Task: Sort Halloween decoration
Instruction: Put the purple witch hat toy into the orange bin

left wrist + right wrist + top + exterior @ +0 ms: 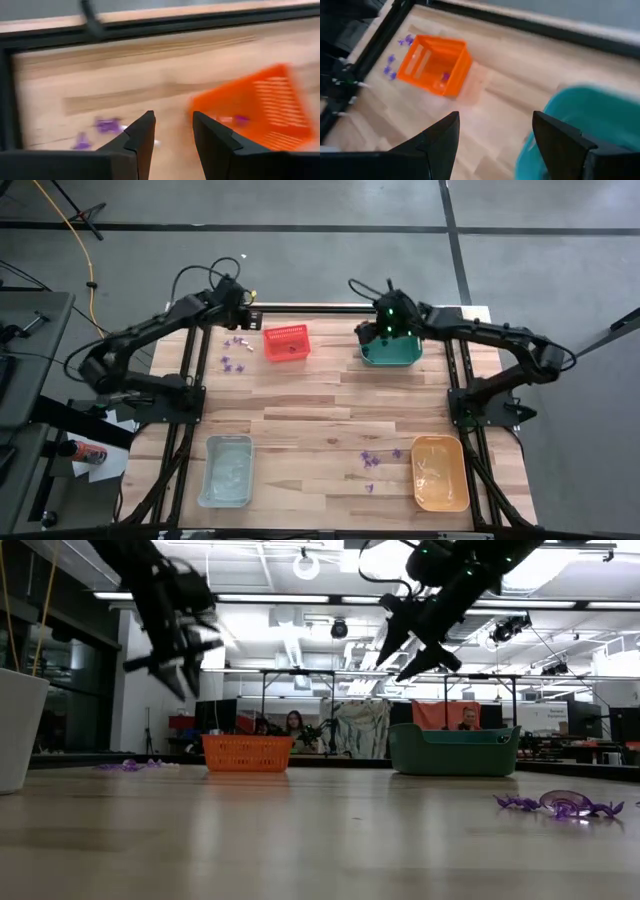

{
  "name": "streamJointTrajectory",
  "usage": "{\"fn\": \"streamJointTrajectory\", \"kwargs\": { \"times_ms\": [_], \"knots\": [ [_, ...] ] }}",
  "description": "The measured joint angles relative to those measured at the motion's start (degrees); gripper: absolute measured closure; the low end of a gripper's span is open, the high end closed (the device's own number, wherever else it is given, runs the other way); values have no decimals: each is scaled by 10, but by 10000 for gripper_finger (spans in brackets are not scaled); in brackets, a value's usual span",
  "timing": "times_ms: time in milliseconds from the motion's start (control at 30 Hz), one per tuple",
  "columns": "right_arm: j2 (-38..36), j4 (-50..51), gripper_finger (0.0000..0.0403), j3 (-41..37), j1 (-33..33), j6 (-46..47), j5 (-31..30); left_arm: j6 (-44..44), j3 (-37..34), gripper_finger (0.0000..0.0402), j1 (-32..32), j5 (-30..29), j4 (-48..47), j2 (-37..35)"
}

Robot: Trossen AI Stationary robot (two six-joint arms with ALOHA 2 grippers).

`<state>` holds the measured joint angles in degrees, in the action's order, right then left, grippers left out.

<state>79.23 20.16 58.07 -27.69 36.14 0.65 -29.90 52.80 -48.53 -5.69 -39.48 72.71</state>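
The left gripper [240, 302], jaws apart and empty, hangs over the table's far edge, nearer the purple trinkets [234, 346] just below it than the partly open right gripper [385, 323].

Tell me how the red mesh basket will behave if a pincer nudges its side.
The red mesh basket looks like thin perforated plastic holding a purple trinket, so it is probably very light and would slide on the smooth wooden table. Being low and wide, it seems unlikely to tip. Its walls may flex.
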Motion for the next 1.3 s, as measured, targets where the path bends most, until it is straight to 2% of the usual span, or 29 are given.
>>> {"fn": "streamJointTrajectory", "kwargs": {
  "times_ms": [100,233,467,567,733,967,1300],
  "knots": [
    [-7,-42,158,-43,21,43,1,15,-2,281,-20,-27,0,56],
    [-9,-87,158,-69,46,78,-1,-7,-2,281,-38,-32,9,106],
    [-9,-168,158,-72,61,49,-41,-27,-2,281,-41,-34,3,156],
    [-9,-213,158,-72,61,36,-49,-36,-2,281,-41,-36,-7,167],
    [-9,-239,158,-72,61,20,-50,-70,-13,281,-41,-79,-6,170],
    [-9,-233,158,-72,61,-3,-51,-122,-59,283,-39,-50,26,170],
    [-9,-229,158,-72,61,-6,-54,-136,-71,302,-29,-73,69,170]
  ]
}}
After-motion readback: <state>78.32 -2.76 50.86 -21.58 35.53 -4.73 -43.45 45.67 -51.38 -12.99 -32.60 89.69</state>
